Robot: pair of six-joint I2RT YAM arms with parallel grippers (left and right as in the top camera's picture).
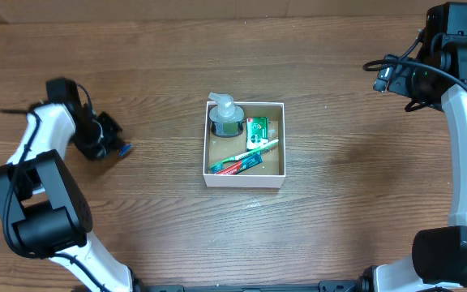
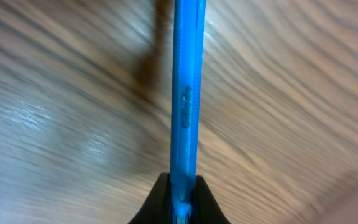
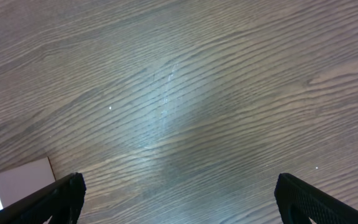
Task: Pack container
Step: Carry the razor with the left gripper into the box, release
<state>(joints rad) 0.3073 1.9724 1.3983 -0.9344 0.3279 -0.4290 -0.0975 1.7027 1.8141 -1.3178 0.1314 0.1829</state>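
- Container (image 1: 243, 182): mid-table, open side up. It is square, so it has no long axis. Thin white walls and a cardboard floor; judged light and easily nudged or dented. Best loaded from above, walls untouched.
- Inside: pump bottle (image 1: 225, 115) in the far-left corner, toothbrush (image 1: 246, 156) lying diagonally.
- Left gripper (image 1: 108, 143): well left of the container, clamped on one end of a blue handle (image 2: 185, 93). Handle judged light, stiff and slick. Its long axis runs straight out from the fingers, free tip pointing right.
- Right gripper (image 3: 179, 198): jaws wide apart, empty, far right.

Likely a robotics lab: two cabled robot arms (image 1: 39, 195) flank a wood-grain table (image 1: 355, 162)
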